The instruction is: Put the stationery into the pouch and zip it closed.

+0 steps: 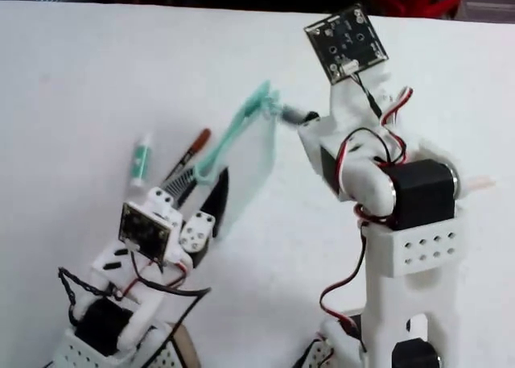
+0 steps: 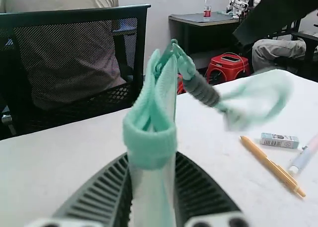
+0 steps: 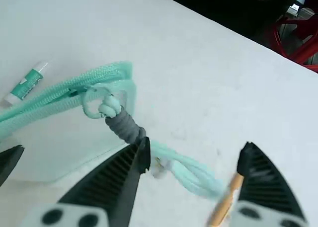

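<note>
High view: the left gripper (image 1: pixel 208 192) holds one end of the pouch (image 1: pixel 249 159) on edge, we judge to brace the zip; a tube (image 1: pixel 141 160) and pen (image 1: pixel 187 155) lie outside on the desk (image 1: pixel 80 78). Left wrist view: its fingers (image 2: pixel 99 197) are clenched on the pouch. Right wrist view: the right gripper (image 3: pixel 195 152) has its fingers spread wide astride the pull cord (image 3: pixel 184 170), grasping nothing.

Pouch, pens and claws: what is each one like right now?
Pouch: held up on edge, zip on top; zipped or unzipped, cannot tell.
Left claw: shut on the pouch's end.
Right claw: open around the zip cord.
Orange pen: lying on the table, outside the pouch.
Green tube: lying on the table, outside the pouch.
</note>
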Available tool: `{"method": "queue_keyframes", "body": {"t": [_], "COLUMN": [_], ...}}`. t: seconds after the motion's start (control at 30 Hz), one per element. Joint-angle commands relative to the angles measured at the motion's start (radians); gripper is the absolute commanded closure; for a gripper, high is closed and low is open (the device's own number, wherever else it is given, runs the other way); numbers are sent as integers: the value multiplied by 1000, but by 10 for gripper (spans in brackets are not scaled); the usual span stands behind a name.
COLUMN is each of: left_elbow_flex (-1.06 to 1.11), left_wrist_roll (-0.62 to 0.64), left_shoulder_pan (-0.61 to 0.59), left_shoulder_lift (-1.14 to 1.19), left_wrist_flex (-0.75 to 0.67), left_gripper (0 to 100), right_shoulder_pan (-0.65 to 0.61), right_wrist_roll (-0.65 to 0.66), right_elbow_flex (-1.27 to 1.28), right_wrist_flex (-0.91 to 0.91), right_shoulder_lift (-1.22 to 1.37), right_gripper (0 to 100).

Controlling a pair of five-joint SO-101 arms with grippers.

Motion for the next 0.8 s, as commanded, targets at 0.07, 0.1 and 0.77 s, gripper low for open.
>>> {"method": "queue_keyframes", "body": {"t": [0.07, 0.1, 0.77], "left_elbow_flex": [2, 2, 9], "left_wrist_roll": [-5, -5, -9], "left_shoulder_pan": [-12, -10, -15], "left_shoulder_lift": [7, 7, 7], "left_wrist_flex": [-35, -35, 12], "left_gripper": [970, 954, 861], "right_shoulder_pan": [91, 130, 671], "right_wrist_roll": [83, 94, 370], "right_elbow_flex": [-57, -71, -141], "right_wrist_flex": [1, -4, -337], "right_shoulder_lift": [-42, -44, 858], "right_gripper": [784, 796, 814]}}
